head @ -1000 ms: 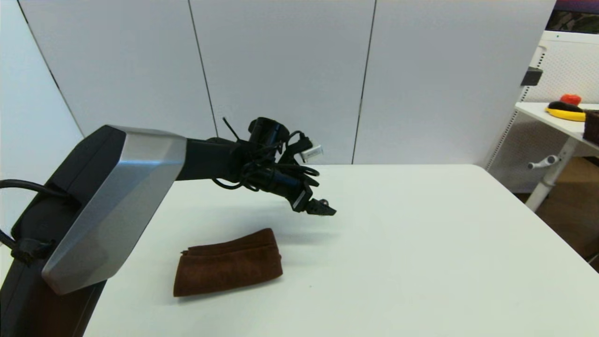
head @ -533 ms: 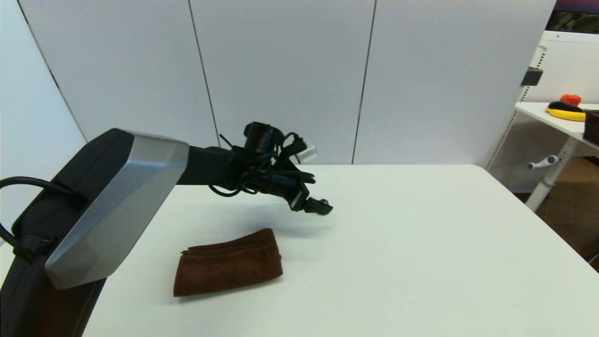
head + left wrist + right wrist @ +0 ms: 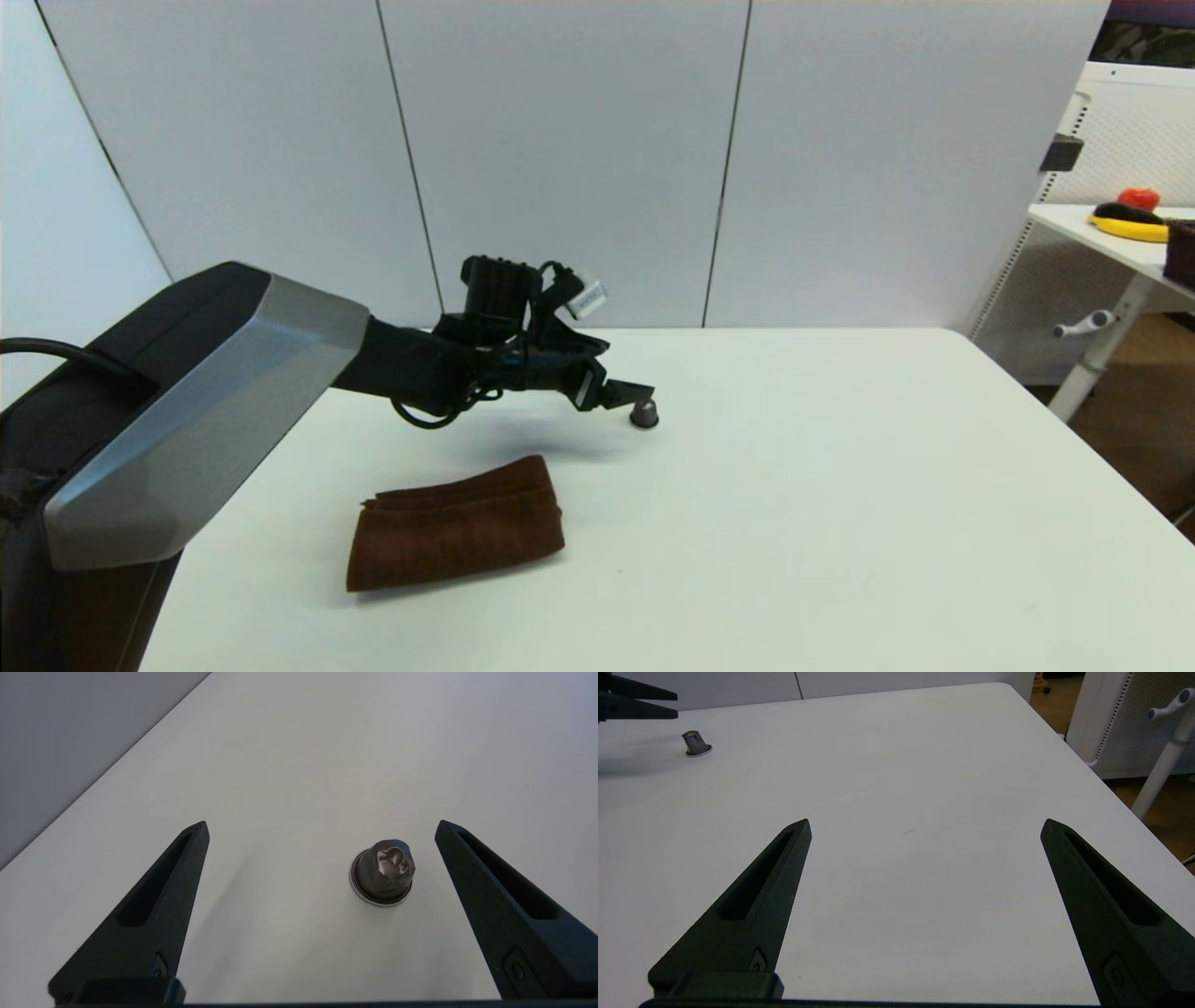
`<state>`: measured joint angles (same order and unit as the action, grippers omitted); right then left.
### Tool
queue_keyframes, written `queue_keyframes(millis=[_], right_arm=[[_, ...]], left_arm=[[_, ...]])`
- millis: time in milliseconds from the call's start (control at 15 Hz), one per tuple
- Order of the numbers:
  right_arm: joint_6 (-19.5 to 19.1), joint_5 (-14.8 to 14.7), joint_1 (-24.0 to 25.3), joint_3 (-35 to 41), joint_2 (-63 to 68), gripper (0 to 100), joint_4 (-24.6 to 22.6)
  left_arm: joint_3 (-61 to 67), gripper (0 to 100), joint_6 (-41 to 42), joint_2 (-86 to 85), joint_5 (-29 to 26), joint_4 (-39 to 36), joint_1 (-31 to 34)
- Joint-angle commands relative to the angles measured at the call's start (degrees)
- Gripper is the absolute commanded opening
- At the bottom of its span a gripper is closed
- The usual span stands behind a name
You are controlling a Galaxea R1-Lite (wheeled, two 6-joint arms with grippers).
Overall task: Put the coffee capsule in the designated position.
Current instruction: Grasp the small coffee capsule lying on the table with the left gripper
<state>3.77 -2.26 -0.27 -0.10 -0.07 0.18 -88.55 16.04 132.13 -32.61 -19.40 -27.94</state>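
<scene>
**Colleague:** What's the latest with the capsule?

**Me:** The coffee capsule (image 3: 383, 877) stands on its rim, dome up, on bare white worktop (image 3: 840, 485). A second ago my left pincer (image 3: 627, 394) hung open above that spot with the capsule partly hidden by its tips. Since then I've shifted the arm a little and kept the pincer open: in the left wrist view both fingers are spread wide, and the capsule stands between them, nearer one finger and touching neither.

**Colleague:** So the placement is done?

**Me:** No, I've yet to pick the capsule up. Nothing marks the designated position (image 3: 686, 439), so I can't tell where the capsule is to go. It stands upright and looks stable. What I reckon remains is lowering the open pincer around it, grasping it and placing it.

**Colleague:** Anything nearby?

**Me:** The brown towel (image 3: 456, 523) lies folded nearer me, well apart from the capsule. The right pincer (image 3: 924, 830) is parked over open worktop with its fingers spread and nothing between them.

**Colleague:** What can't you see?

**Me:** In the head view the left fingertips overlap the capsule's edge, so the clearance there is hard to read; only the wrist camera settles it. The right arm is outside the head view. The capsule's foil face is hidden underneath.
</scene>
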Motion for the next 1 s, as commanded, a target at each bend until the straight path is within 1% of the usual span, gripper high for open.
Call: queue_keyframes(millis=[67, 467, 800, 1000], right_arm=[[0.01, -0.03, 0.00, 0.01, -0.10, 100, -0.01], [0.01, -0.03, 0.00, 0.01, -0.10, 100, -0.01], [0.01, -0.03, 0.00, 0.01, -0.10, 100, -0.01], [0.01, -0.03, 0.00, 0.01, -0.10, 100, -0.01]], left_arm=[[8.04, 100, -2.60, -1.53, -0.09, -8.91, -0.01], [15.16, 100, -3.74, -1.62, 0.00, -19.54, -0.01], [16.75, 100, -3.74, 0.76, -0.26, -24.81, -0.54], [16.75, 100, -3.83, 1.64, -0.26, -26.13, -1.50]])
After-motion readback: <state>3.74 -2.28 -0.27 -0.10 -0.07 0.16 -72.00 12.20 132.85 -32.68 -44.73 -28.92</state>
